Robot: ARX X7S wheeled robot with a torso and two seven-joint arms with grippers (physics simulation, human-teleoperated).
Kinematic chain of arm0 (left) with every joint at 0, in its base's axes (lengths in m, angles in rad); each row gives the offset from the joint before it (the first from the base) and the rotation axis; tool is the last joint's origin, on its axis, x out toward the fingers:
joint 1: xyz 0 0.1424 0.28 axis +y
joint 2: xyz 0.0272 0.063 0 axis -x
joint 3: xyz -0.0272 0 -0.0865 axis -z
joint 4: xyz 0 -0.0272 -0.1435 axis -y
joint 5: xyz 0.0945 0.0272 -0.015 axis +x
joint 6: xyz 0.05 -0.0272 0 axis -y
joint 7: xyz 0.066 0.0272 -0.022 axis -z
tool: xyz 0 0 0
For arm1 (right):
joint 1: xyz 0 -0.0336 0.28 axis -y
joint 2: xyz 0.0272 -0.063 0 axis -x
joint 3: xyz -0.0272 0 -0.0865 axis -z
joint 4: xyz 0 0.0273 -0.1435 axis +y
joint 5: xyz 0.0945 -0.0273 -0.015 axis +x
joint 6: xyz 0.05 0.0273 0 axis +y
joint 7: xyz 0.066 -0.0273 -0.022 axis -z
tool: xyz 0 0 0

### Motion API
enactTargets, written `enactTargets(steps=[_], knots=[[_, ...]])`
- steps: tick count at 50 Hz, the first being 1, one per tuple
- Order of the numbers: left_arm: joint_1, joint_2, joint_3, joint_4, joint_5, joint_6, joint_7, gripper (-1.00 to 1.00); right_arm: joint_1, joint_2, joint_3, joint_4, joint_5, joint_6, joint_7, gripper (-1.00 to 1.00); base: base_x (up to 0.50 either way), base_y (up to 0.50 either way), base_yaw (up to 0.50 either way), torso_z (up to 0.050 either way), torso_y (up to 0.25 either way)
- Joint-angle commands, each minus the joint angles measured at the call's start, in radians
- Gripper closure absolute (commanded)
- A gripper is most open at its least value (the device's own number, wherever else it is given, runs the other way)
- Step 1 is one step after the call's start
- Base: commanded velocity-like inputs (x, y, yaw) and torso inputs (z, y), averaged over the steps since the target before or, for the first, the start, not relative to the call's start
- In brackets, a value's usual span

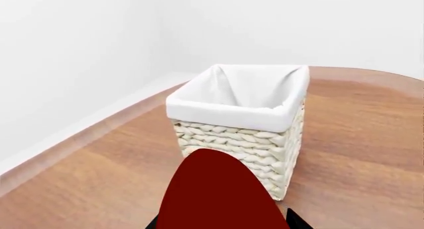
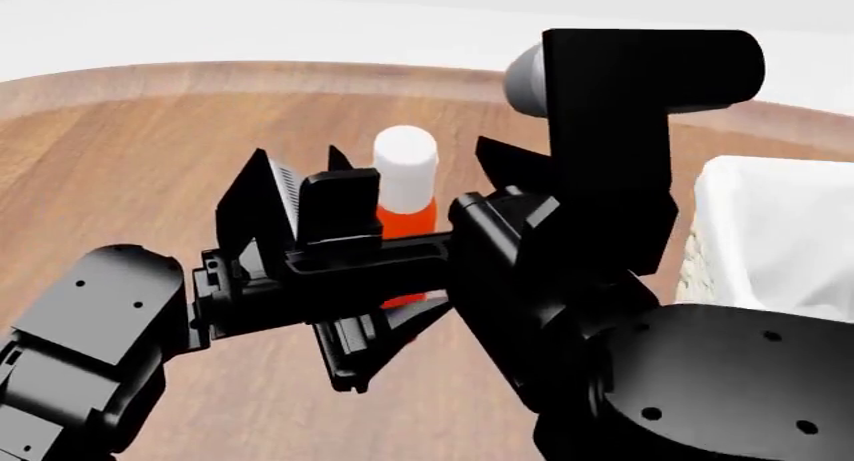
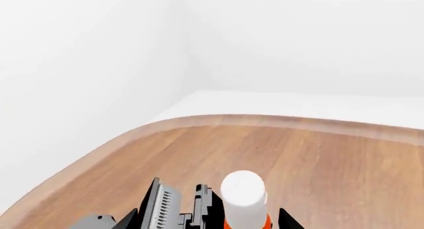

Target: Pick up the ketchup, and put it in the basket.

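The left gripper (image 2: pixel 387 271) squeezes the ketchup (image 2: pixel 404 196), so carry it upright over the basket (image 2: pixel 767 236) before letting go; the right gripper's fingers are hidden.

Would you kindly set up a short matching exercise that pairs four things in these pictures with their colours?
Things:
1. ketchup bottle's cap
2. ketchup bottle's body
3. basket's woven wall
4. table

Colours:
A. brown wood grain
B. cream
C. white
D. orange-red

Pairs: 1-C, 2-D, 3-B, 4-A
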Motion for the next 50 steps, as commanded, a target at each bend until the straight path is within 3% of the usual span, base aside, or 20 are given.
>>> enactTargets(steps=[1, 50], knots=[[-0.001, -0.003, 0.002, 0.026, -0.026, -0.02, -0.004, 1.0, 0.01, -0.035, -0.025, 0.082, -0.051, 0.002, -0.059, -1.0, 0.0, 0.0, 0.0, 0.0, 0.0], [0.018, -0.036, 0.032, 0.115, -0.072, -0.073, 0.001, 1.0, -0.015, -0.088, -0.102, 0.35, -0.274, -0.037, -0.314, -1.0, 0.0, 0.0, 0.0, 0.0, 0.0]])
